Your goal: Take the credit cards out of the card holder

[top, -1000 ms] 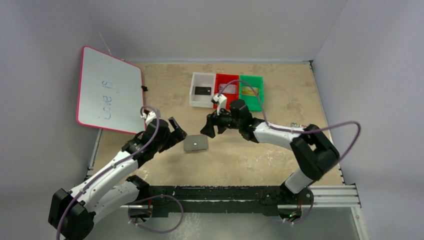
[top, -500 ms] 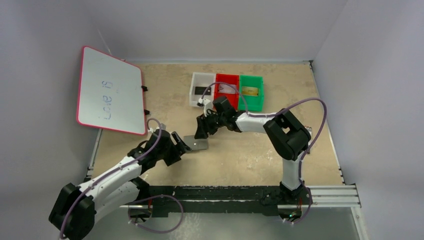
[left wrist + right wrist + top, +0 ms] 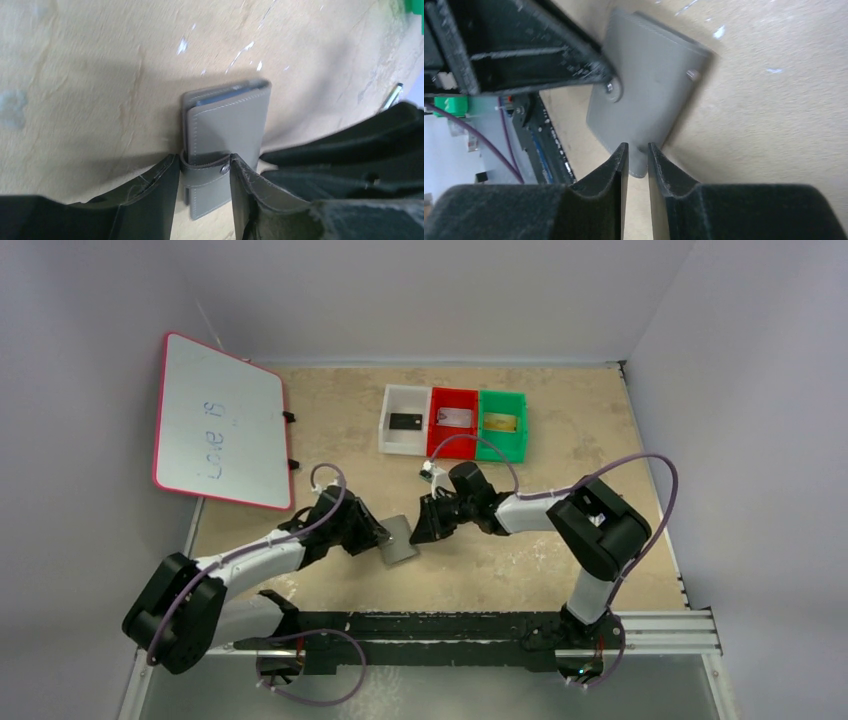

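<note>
Grey holder sits mid-frame in the top view; left wrist, left gripper has its part-open fingers at its strap end, bottom centre; right wrist, right gripper nips its lower edge, a thin bite, so one tug could slip it loose.

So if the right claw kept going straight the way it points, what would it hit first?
The grey card holder: its corner already sits just under the fingers of the right gripper. Just behind it, probably the left gripper.
</note>
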Controlling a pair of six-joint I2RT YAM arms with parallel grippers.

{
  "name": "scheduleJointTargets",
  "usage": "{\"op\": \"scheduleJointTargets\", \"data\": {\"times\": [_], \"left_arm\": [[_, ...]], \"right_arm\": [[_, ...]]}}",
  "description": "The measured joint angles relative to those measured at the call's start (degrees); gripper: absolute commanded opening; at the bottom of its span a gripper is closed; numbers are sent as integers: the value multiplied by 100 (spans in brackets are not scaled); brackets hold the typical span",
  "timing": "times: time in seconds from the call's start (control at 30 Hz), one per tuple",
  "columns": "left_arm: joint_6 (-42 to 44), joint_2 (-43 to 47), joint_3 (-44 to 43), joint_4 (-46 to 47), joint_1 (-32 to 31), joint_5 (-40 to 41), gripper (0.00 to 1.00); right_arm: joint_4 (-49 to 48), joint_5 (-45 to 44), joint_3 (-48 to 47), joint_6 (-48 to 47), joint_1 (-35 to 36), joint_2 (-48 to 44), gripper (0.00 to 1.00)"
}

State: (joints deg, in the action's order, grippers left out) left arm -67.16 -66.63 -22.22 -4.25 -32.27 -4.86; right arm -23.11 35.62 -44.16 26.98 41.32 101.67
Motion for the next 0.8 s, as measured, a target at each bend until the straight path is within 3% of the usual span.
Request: {"op": "scheduleJointTargets", "data": {"times": [0.17,0.3,0.5,0.8], "left_arm": [[466,-822,-728,0,15,55,33],[990,-1346,-1513,-243,-2,63,44],[1687,-1158,-1930,-1147,-7,658,52],[2354,-986,-2033,-1812,-256,758,60]], "right_arm": [[-431,-31,280,542,195,-153,28],[-629,-422,533,1060,273,-343,32],[-234,-1770,686,1565,291,-1117,35],[579,-3390,946,2590,289,-1902,40]]}}
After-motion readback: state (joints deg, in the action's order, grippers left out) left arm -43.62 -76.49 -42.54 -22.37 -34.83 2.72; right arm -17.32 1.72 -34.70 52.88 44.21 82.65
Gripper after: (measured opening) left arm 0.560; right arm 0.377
